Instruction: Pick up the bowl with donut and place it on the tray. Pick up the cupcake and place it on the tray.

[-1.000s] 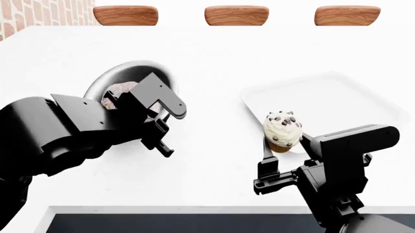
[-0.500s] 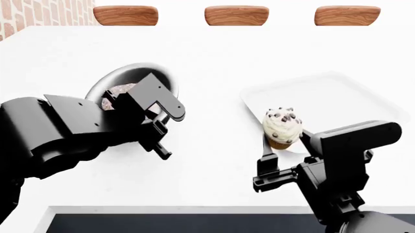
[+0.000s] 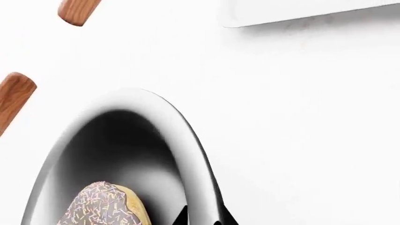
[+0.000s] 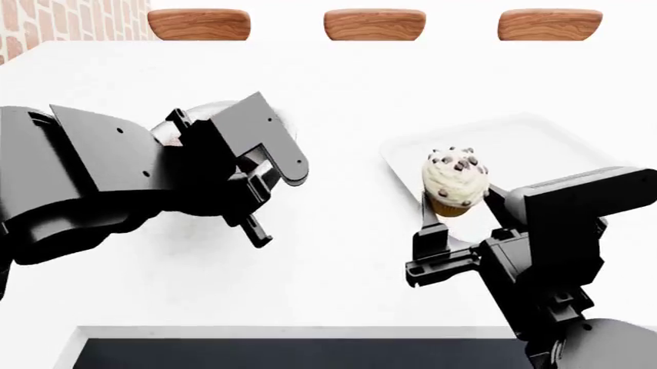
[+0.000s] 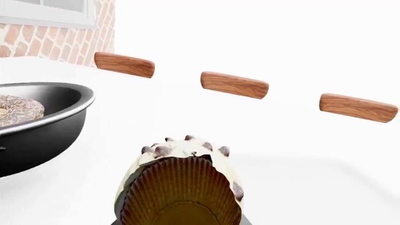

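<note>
White table [image 4: 339, 284] filling the view, three wooden slabs [image 4: 375, 24] lying along 12 o'clock, brick wall [image 4: 61, 23] showing at 10 o'clock

On my bench [image 4: 339, 269] the bowl [image 5: 37, 126] sits to the left with the donut [image 3: 106, 206] in it. The tray [image 4: 544, 146] lies to the right, the cupcake [image 4: 454, 183] over its near left corner. Three wooden slabs [image 4: 375, 23] line the far edge.
</note>
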`<state>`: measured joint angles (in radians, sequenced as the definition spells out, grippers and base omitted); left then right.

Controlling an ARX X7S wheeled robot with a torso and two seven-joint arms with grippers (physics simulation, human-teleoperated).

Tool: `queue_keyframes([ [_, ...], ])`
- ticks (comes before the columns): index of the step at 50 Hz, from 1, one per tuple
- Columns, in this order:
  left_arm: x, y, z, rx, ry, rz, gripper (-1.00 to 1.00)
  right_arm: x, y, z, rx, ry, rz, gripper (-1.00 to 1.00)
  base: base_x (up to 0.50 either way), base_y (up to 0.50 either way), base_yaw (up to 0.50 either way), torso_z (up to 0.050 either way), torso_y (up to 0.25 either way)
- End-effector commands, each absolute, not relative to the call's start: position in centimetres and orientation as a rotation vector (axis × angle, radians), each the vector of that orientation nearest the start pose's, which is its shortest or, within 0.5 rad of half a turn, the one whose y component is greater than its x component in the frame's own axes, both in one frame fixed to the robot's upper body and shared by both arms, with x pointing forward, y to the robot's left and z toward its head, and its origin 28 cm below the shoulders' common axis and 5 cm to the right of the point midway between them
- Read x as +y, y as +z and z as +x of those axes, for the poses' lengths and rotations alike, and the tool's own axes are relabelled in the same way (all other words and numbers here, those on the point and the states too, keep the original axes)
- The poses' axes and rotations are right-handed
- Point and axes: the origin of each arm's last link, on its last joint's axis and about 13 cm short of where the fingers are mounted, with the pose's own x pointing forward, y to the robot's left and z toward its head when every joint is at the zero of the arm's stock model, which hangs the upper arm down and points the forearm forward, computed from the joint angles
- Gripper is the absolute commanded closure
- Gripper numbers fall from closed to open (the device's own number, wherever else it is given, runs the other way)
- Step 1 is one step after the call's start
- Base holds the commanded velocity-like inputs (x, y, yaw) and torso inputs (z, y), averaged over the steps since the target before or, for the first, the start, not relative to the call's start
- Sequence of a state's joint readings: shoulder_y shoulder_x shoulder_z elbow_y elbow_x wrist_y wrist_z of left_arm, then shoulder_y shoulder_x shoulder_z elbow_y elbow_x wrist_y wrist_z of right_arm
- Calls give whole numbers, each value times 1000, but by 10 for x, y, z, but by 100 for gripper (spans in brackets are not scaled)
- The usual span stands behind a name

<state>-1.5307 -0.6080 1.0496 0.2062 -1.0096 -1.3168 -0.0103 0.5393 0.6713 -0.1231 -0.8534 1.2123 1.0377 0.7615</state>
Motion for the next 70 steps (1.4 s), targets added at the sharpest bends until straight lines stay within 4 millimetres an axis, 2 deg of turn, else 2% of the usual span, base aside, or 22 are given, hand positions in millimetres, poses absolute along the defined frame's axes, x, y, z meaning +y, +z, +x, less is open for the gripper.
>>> queue_keyframes([
  [1, 217, 314, 293, 367, -533, 861, 100, -120, 220, 186, -49, 161, -164, 100, 0, 0, 0, 0, 0],
  [12, 212, 328, 283, 335, -549, 904, 100, -126, 232, 189, -68, 129, -171, 100, 0, 0, 0, 0, 1],
  [26, 213, 330, 280, 316, -569, 891, 100, -132, 241, 200, -117, 125, -111, 100, 0, 0, 0, 1, 1],
  [52, 210, 332, 281, 291, -573, 883, 100, -138, 242, 205, -131, 62, -101, 100, 0, 0, 0, 0, 1],
  [70, 209, 333, 284, 277, -588, 878, 100, -140, 244, 207, -136, 45, -105, 100, 0, -256, 0, 0, 1],
])
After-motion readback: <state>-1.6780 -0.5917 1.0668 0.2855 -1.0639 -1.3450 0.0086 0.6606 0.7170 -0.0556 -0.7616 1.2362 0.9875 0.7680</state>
